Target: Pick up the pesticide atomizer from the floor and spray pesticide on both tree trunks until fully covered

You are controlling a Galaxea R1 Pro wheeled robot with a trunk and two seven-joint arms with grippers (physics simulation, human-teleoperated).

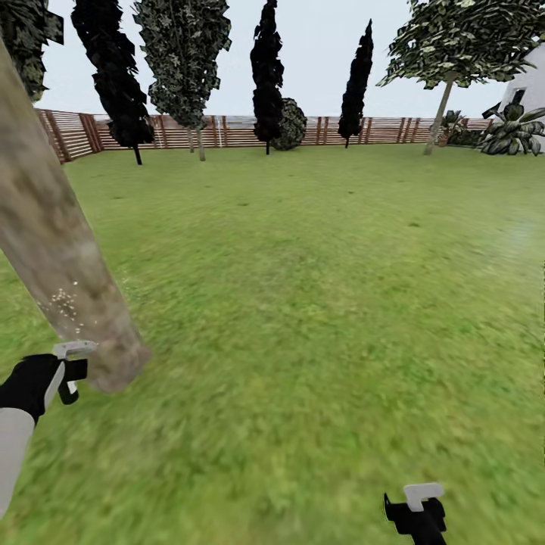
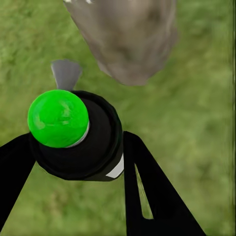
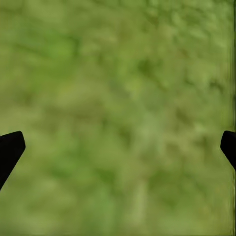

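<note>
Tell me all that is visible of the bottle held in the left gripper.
The pesticide atomizer is a small round black bottle with a bright green cap and a white patch on its side. It sits clamped between the left gripper's black fingers, just beside the tree trunk, above grass. White specks dot the bark nearby.

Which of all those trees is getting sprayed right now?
The thick grey-beige trunk beside the left gripper, flecked with white specks; the others stand by the fence.
</note>
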